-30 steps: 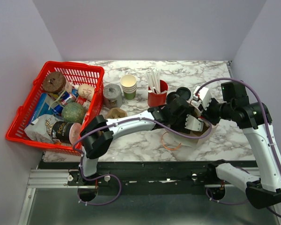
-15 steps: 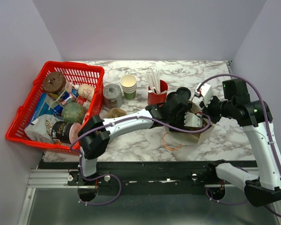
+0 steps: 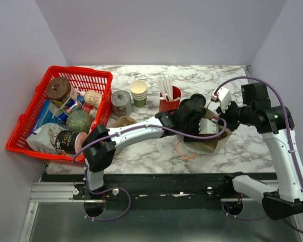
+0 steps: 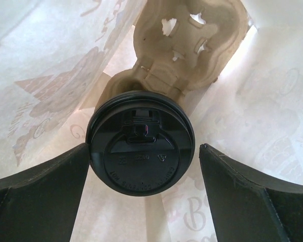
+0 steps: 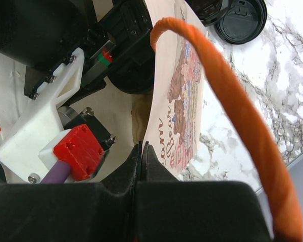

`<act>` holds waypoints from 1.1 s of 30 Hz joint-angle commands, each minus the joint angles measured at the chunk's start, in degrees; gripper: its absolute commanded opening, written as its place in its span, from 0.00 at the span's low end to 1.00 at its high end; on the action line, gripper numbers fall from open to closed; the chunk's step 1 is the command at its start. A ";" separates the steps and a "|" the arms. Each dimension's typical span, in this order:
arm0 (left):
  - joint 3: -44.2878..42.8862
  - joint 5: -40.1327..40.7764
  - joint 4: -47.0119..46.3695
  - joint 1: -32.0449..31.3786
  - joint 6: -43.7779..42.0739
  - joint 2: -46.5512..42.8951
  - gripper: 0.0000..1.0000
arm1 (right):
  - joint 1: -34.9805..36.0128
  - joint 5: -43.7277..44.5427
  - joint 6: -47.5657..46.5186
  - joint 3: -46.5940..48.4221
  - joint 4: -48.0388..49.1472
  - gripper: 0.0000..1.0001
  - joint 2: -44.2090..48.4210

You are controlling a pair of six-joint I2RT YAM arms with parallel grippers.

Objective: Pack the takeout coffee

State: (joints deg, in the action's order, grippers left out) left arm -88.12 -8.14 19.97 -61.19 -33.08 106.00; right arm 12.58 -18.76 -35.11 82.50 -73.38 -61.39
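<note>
I see the coffee cup [image 4: 141, 164] sitting in the cardboard carrier [image 4: 187, 45] inside the paper bag [image 4: 252, 116]. My left hand [image 4: 144, 146] is spread apart around it, and my right hand [image 5: 140, 147] is clamped on the bag's rim.

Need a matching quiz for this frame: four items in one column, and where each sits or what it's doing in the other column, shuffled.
Column 1
1. takeout coffee
2. right gripper
3. white straws
4. loose black lid

Column 2
A. standing in the red cup
B. lying on the marble table, outside the paper bag
C. shut on the paper bag's rim
D. inside the paper bag, at the pulp cup carrier

Pairs: 1-D, 2-C, 3-A, 4-B
</note>
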 commanded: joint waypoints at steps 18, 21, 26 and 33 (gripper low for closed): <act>1.55 2.35 -5.11 1.07 3.28 -5.62 0.99 | -3.52 -2.33 2.07 2.93 -4.75 0.01 -3.83; 1.10 -1.61 -4.50 1.69 4.78 -6.76 0.99 | -6.07 -2.59 2.07 4.95 -4.75 0.01 -5.41; 0.49 -4.42 -5.19 2.04 7.85 -8.43 0.99 | -10.99 -3.91 1.10 8.02 -5.63 0.01 -8.57; -2.49 -11.36 -10.82 3.09 16.89 -9.32 0.98 | -12.31 -3.21 -0.31 8.64 -5.72 0.00 -10.94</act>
State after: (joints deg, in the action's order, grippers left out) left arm -86.94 -13.56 13.72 -58.92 -23.68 98.37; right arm 1.02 -21.91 -34.44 89.01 -76.44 -71.24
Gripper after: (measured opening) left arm 0.985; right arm 0.016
